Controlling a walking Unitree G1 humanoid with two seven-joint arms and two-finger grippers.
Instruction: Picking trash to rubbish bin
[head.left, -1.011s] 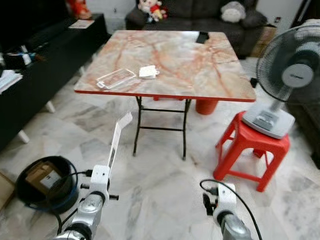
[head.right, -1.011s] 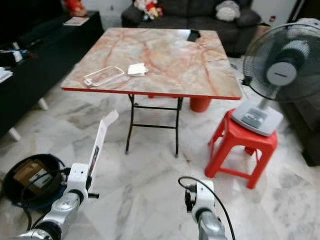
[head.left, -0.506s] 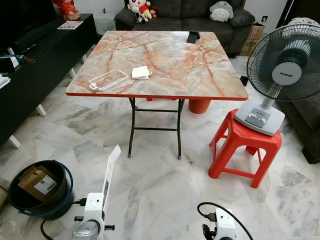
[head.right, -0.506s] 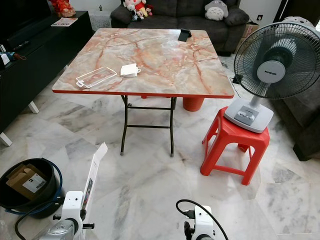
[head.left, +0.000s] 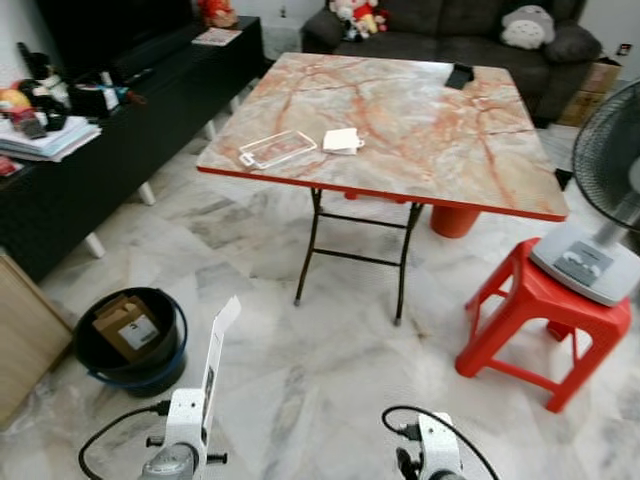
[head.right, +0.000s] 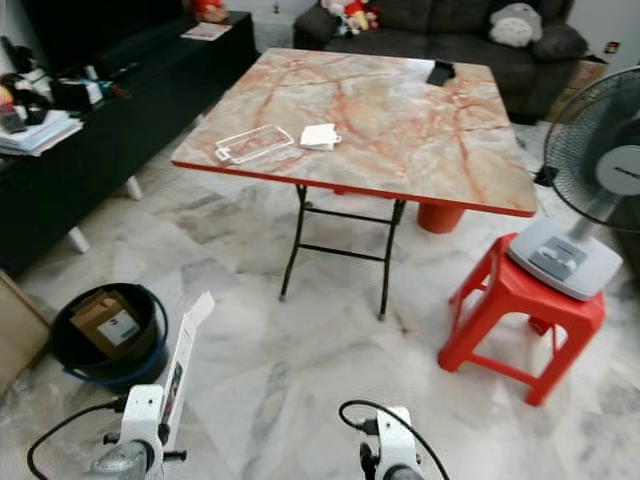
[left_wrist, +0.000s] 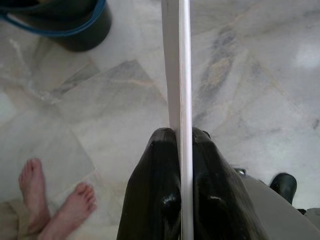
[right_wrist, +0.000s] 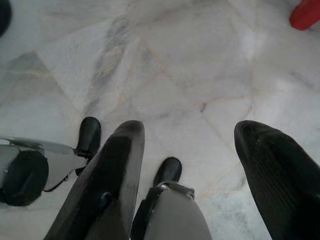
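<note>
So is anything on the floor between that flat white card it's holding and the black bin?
Nothing visible. The left gripper is shut on the flat white card, and the black bin sits ahead to its left with only bare marble floor between. A cardboard box already lies inside the bin.

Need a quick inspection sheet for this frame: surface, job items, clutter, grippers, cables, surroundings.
Surface: marble tile floor, bare near the robot.
Job's things: flat white card held upright in the left gripper; black bin on the floor to the robot's left, a cardboard box inside.
Clutter: clear tray and white packet on the folding table.
Grippers: left gripper shut on the card; right gripper open, empty.
Cables: black cable beside the left wrist, another looped at the right wrist.
Surroundings: fan on a red stool; person's bare feet nearby.
</note>
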